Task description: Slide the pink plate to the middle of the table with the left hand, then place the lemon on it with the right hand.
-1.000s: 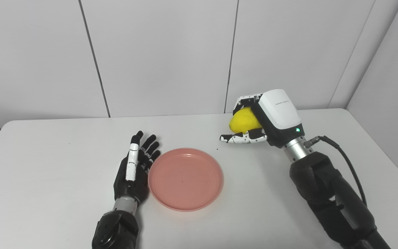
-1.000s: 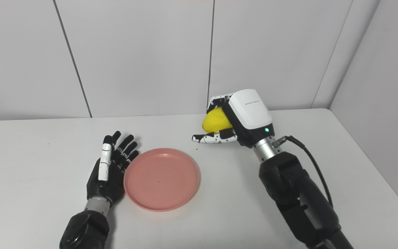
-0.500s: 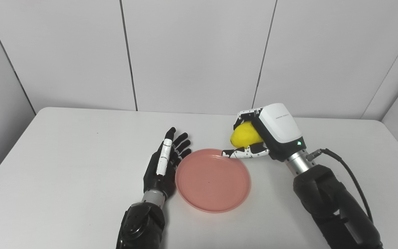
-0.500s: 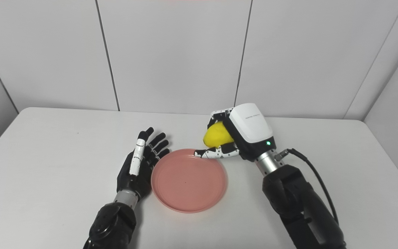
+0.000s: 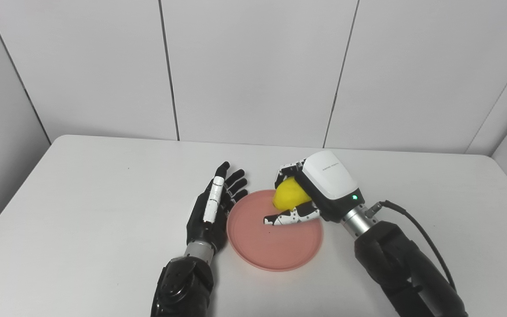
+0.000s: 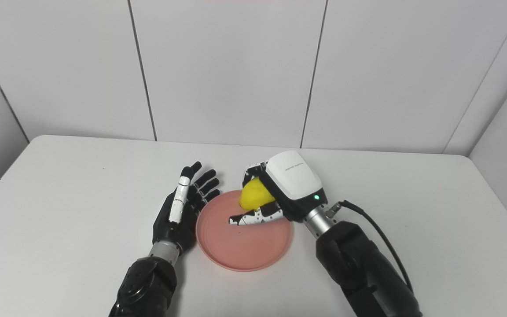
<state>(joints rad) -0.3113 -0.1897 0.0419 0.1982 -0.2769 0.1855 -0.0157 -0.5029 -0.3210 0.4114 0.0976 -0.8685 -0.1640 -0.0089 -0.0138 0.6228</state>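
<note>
Lemon [image 5: 289,194] being carried, now over the pink plate [image 5: 275,253], no longer off past its far right edge as half a second back. Going left to right: left hand [image 5: 211,209] upright on its edge with fingers straight, holding nothing, resting just beside the plate's left rim, maybe touching it. Then the plate, sitting near the middle of the table [image 5: 82,207]. Then the right hand [image 5: 306,198], wrapping its fingers around the lemon and hanging above the plate's far half. Looking like only lowering and letting go is left. Lemon's long side leaning, top end pointing up and right into the palm, bottom end down and left toward the thumb.
</note>
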